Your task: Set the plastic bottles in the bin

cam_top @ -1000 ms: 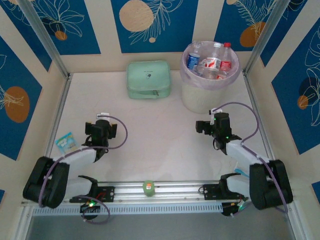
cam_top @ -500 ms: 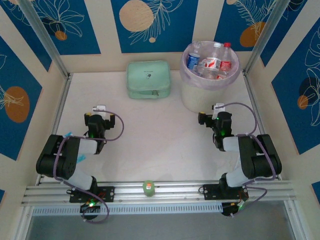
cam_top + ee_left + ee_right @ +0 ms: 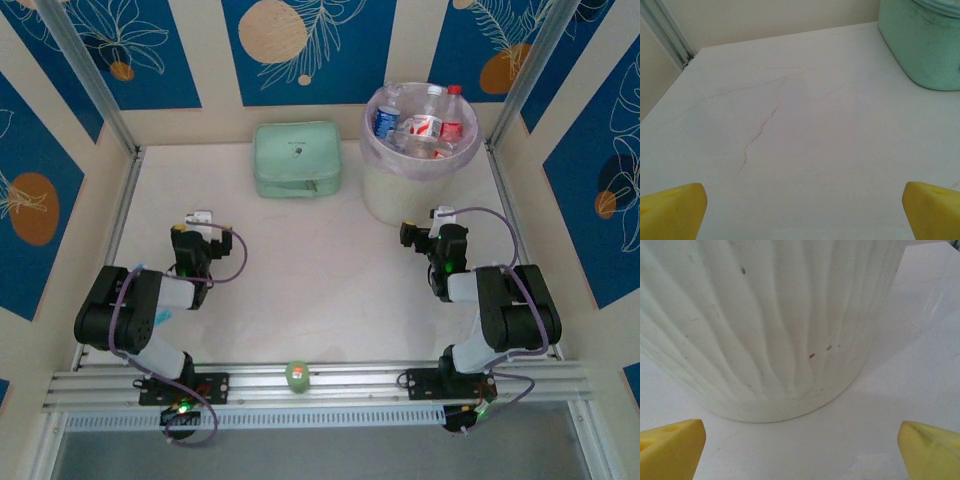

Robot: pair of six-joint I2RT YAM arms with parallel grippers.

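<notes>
bin (image 3: 380, 200) stands at the far right of the table (image 3: 320, 290), liner over the rim. the plastic bottles (image 3: 425, 126) are inside it, piled w/ necks up or tilted: one blue label on the left, red labels in the middle & right. exact count can't be told from above.

left gripper (image 3: 801, 212) hangs low over bare tabletop on the left side, empty, yellow fingertips (image 3: 671, 210) spread wide – one at each bottom corner of the left wrist view. the mint green case (image 3: 920, 47) sits ahead & to its right, well apart from the fingers. in the top view the case is at far centre, left of the bin, not touching it.

right gripper (image 3: 801, 450) is also spread wide & holding nothing, pointed at the ribbed white wall of the bin, which is near but not touched – there's a strip of table between the tips and the bin's base.

both arms are folded back near their bases. a small green thing (image 3: 297, 375) sits on the front rail (image 3: 360, 378) between the 2 bases; too small to say what it is.
</notes>
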